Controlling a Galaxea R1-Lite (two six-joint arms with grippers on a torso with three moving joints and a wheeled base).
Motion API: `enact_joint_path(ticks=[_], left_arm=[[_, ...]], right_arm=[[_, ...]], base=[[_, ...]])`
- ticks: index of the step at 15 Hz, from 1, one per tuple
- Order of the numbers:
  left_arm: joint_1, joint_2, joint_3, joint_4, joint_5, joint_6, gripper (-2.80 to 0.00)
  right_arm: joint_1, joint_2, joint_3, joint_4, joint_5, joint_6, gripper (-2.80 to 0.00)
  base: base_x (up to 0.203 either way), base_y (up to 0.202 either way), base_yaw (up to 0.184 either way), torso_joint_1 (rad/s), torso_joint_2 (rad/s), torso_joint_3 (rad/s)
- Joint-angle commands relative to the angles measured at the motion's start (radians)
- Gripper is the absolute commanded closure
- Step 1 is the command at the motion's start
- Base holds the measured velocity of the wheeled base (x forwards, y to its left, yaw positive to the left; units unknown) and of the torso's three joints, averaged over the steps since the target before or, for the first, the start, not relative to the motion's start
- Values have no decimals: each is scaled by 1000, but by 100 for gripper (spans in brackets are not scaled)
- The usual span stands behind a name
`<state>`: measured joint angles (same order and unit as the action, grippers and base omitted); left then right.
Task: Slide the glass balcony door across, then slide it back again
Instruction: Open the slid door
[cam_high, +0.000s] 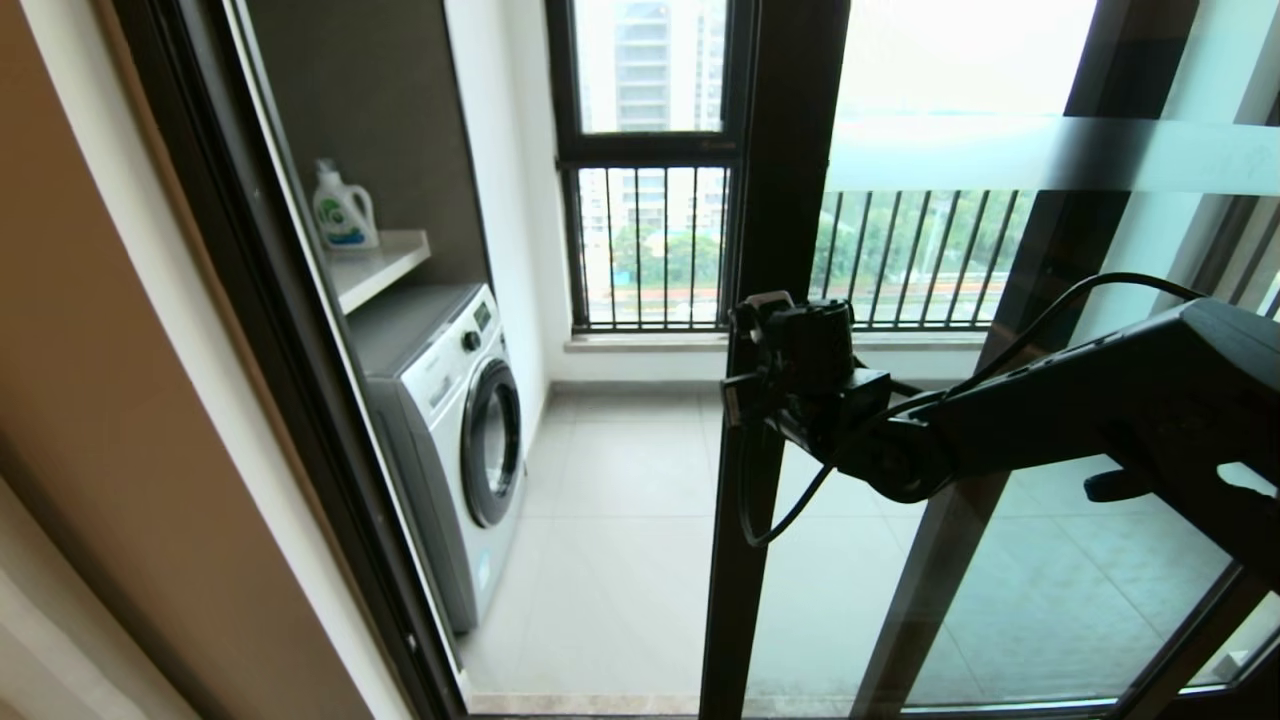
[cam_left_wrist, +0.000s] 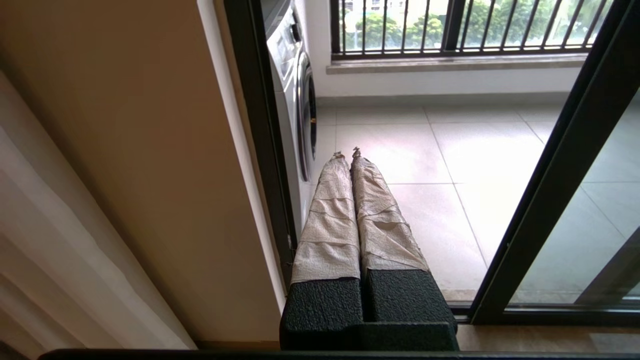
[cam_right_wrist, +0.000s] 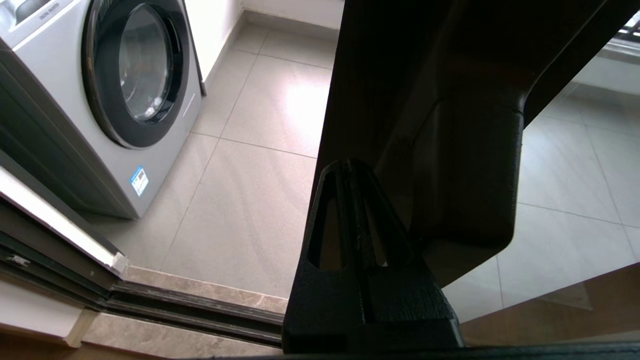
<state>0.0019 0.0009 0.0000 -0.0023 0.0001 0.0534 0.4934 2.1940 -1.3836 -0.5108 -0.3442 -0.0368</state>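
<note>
Door position: glass balcony door (cam_high: 880, 420) standing well across toward the right, overlapping the other glass panel (cam_high: 1150, 500); doorway on the left open onto the tiled balcony floor (cam_high: 620, 520), washing machine (cam_high: 455, 430) and detergent bottle (cam_high: 343, 210) in plain view through the gap.
Leading stile: dark brown stile (cam_high: 765, 350) near the middle of the head view, frosted band (cam_high: 1000, 155) crossing the pane high up; characters on the band not legible here.
Progress, as a judgement: first slide apparently done or close to done, since the opening is wide; return slide not yet done, door far from the left jamb (cam_high: 300, 400).
Right tool (cam_right_wrist: 352, 165): pressed against the leading stile at about mid-height, fingers clenched together with nothing between them, tips touching the dark frame just beside the moulded handle (cam_right_wrist: 465, 165).
Right arm pose: reaching in from the right across the pane, forearm nearly level, wrist turned toward the stile, cable looping below.
Left tool (cam_left_wrist: 346, 155): parked low by the left jamb, taped fingers clenched with tips together, grasping nothing, pointing at the balcony floor.
Left to do: push the stile back leftward until the doorway is closed.
</note>
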Motion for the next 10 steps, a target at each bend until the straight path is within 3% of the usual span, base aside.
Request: enact_joint_path(ticks=[1,10], left_arm=[[1,2,0,-1,1,0,0],[1,2,0,-1,1,0,0]], right_arm=[[-18,-10,6,-8,-26,-24,0],[-66,-60,76,-17,-29,-34,0]], base=[[0,0,0,0,0,0],[0,0,0,0,0,0]])
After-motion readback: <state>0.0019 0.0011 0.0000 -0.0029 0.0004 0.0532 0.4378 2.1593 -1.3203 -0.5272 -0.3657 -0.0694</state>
